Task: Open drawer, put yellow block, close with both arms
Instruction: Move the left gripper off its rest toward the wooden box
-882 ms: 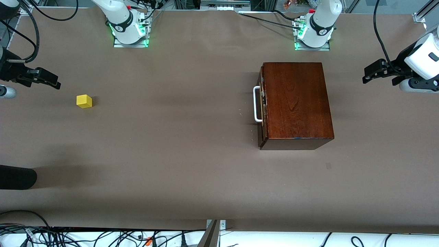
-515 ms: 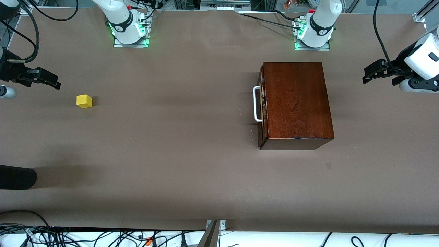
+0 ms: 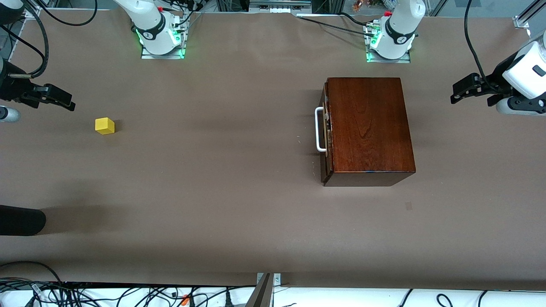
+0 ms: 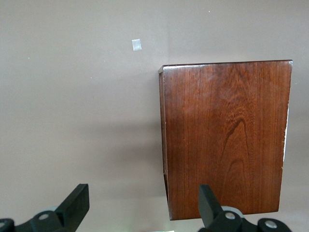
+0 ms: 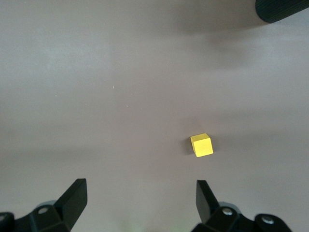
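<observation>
I am seeing both sets of jaws standing wide apart and holding nothing. The right gripper (image 3: 64, 102) is hanging over bare table near the yellow block (image 3: 104, 126). The left gripper (image 3: 460, 90) is waiting over the table beside the wooden box (image 3: 369, 128), whose drawer (image 3: 325, 132) is sitting closed, white handle (image 3: 319, 129) untouched.

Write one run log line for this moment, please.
drawer: shut | block: on table, right arm's end | left gripper: open, waiting | right gripper: open, waiting
</observation>
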Tool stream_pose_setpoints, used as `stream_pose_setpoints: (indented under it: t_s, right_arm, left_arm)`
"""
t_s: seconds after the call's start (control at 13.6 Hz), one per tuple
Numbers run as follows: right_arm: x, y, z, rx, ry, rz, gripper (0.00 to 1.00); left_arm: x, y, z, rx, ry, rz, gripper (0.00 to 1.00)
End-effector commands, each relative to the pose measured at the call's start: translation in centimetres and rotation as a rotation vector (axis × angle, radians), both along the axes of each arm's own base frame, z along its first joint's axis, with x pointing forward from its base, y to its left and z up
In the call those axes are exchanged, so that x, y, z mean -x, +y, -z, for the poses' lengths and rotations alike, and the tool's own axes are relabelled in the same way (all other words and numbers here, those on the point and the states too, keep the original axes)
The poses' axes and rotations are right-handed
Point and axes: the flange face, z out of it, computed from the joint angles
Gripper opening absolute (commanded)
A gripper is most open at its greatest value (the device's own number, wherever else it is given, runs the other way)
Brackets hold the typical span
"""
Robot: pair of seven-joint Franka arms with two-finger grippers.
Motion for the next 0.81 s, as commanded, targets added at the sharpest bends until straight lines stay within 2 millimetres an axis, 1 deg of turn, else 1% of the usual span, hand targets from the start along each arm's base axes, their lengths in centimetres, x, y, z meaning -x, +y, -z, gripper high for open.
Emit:
stream_pose_setpoints:
  t_s: [0.0,0.29,0.74]
  right_arm:
    - [0.6,-0.4,-0.7,0.006,-0.006,0.0,1.0]
    - [0.6,-0.4,-0.7,0.006,-0.005,0.0,1.0]
    - [0.6,-0.4,-0.7,0.006,-0.005,0.0,1.0]
  left_arm:
    - [-0.5,-0.7,0.0,-0.008,0.016,0.032,1.0]
    - [-0.6,-0.9,0.2,-0.008,0.02,0.035,1.0]
    - [-0.9,-1.1,1.1,-0.011,0.038,0.041,1.0]
